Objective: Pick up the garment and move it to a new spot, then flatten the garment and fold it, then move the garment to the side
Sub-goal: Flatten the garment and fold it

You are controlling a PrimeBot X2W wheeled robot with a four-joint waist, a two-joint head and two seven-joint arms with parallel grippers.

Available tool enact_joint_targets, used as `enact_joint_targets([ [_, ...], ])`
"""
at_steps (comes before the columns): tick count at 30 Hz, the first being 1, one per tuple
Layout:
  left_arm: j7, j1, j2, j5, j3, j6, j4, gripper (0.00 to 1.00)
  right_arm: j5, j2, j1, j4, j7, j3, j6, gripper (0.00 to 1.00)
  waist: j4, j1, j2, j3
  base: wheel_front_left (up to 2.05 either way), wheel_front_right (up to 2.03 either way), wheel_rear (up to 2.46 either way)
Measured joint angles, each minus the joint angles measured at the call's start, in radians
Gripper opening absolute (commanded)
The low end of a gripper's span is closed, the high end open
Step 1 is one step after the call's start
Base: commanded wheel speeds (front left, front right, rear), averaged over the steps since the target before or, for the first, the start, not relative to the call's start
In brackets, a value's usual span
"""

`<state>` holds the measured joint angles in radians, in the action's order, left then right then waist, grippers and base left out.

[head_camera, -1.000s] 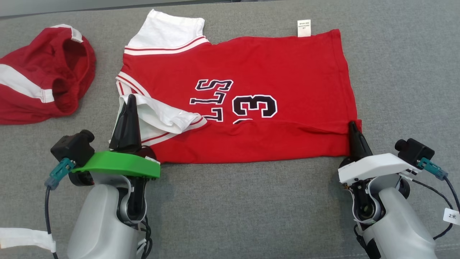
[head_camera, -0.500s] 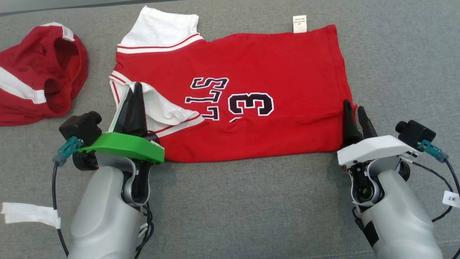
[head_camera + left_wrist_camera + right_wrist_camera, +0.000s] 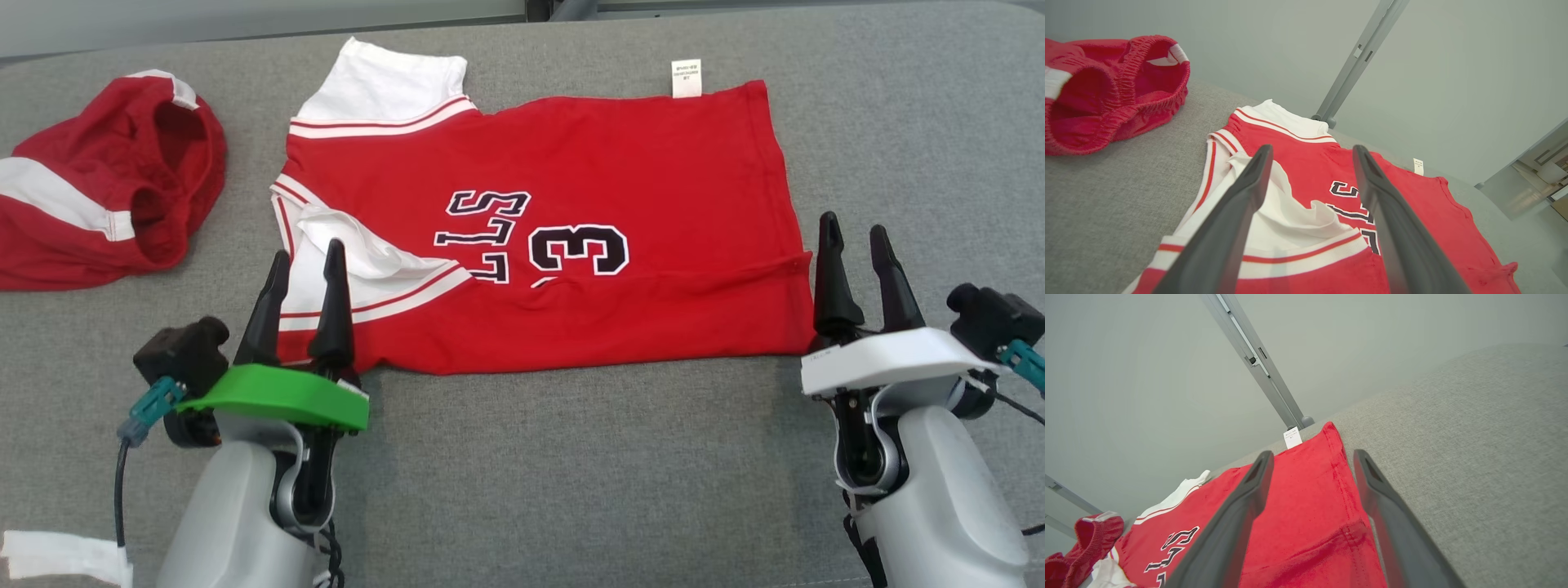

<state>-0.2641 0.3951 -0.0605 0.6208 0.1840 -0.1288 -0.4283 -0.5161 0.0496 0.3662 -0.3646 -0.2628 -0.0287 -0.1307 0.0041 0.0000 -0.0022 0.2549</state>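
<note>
The garment (image 3: 588, 163), a red jersey with white trimmed sleeves and the number 3, lies spread on the grey surface with its near edge folded up over the print. My left gripper (image 3: 304, 257) stands open over the near left corner, where a white sleeve is bunched (image 3: 1290, 220). My right gripper (image 3: 853, 229) stands open just off the near right corner (image 3: 1347, 535), holding nothing. In both wrist views the fingers are spread wide with the jersey (image 3: 1412, 212) showing between them.
Red shorts (image 3: 98, 204) with white stripes lie crumpled at the far left, also in the left wrist view (image 3: 1106, 90). A grey pole (image 3: 1257, 363) rises behind the surface. A white strip (image 3: 57, 551) lies at the near left edge.
Both grippers have opened and let go of the jersey's folded near edge, and the right one has risen a little. The jersey stays folded.
</note>
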Motion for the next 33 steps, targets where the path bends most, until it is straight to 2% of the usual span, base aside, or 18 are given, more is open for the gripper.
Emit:
enact_joint_targets([
  [7,0.000,-0.126,-0.048,-0.007,-0.027,0.000,0.009,1.00,0.082,0.000,-0.136,0.111,0.000,-0.025,0.000,1.00,0.015,0.0000,0.0000,-0.049,0.00,0.00,0.00],
  [14,0.088,-0.192,-0.086,0.006,-0.044,0.044,-0.030,1.00,0.087,0.000,-0.209,0.146,0.000,-0.018,0.000,1.00,0.018,0.0000,0.0000,-0.091,0.00,0.00,0.00],
  [22,0.148,-0.182,-0.086,0.029,-0.045,0.068,-0.095,1.00,0.078,0.000,-0.213,0.146,0.000,-0.004,0.000,1.00,-0.006,0.0000,0.0000,-0.077,0.00,0.00,0.00],
  [30,0.160,-0.123,-0.088,0.047,-0.057,0.086,-0.186,1.00,0.081,0.000,-0.207,0.143,0.000,0.000,0.000,1.00,-0.040,0.0000,0.0000,-0.051,0.00,0.00,0.00],
  [31,0.164,-0.116,-0.088,0.049,-0.057,0.086,-0.194,0.95,0.081,0.000,-0.207,0.142,0.000,0.000,0.000,1.00,-0.044,0.0000,0.0001,-0.048,0.00,0.00,0.00],
  [33,0.172,-0.102,-0.092,0.052,-0.056,0.088,-0.209,0.69,0.086,0.000,-0.206,0.137,0.000,0.000,0.000,1.00,-0.051,0.0000,0.0000,-0.043,0.00,0.00,0.00],
])
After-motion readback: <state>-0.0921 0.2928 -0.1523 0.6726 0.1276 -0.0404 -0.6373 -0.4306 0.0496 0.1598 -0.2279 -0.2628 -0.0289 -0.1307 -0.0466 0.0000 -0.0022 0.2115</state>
